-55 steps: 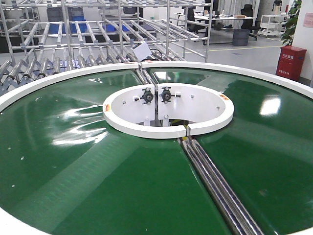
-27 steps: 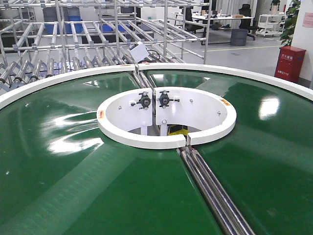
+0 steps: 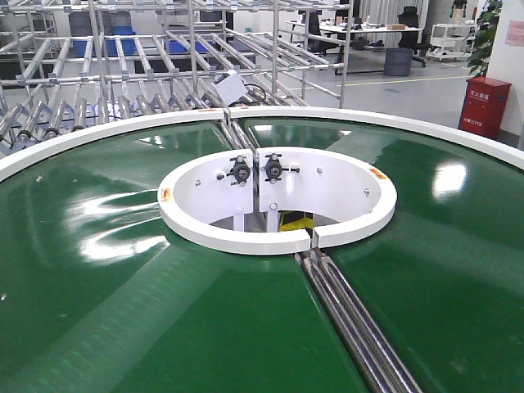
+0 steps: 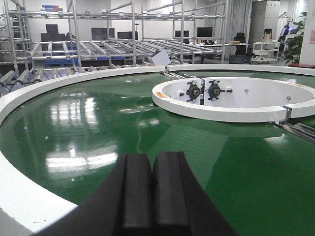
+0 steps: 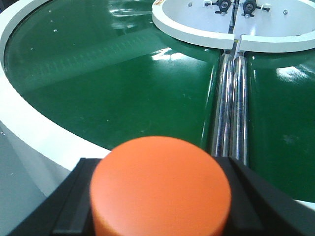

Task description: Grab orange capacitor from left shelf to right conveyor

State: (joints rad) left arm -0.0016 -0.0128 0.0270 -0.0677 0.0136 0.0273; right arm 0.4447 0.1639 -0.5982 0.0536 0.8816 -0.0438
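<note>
- Currently my right gripper (image 5: pixel 161 209) is clamped on the orange capacitor (image 5: pixel 160 184). Its rounded top fills the bottom centre of the right wrist view, with a black finger (image 5: pixel 74 196) on each side.
- I hold the part upright, top toward the camera. I judge this lets it go down on its flat base without tipping.
- The part hangs at the near edge of the right conveyor (image 5: pixel 123 88). The white outer rim (image 5: pixel 29 123) curves from upper left down behind it, so I cannot tell whether it is over the rim or the belt.
- The metal roller seam (image 5: pixel 231 108) runs up the frame just right of centre. The flat green belt to its left looks the safer place to set the part down, since a cylinder could rock on the rollers.
- My left gripper (image 4: pixel 152 191) is closed on nothing, pads touching. It sits low at the bottom of its view, above the belt and apart from the transfer.
- The left shelf is not in view; only bare roller racks (image 3: pixel 123 74) show at the upper left of the front view.
</note>
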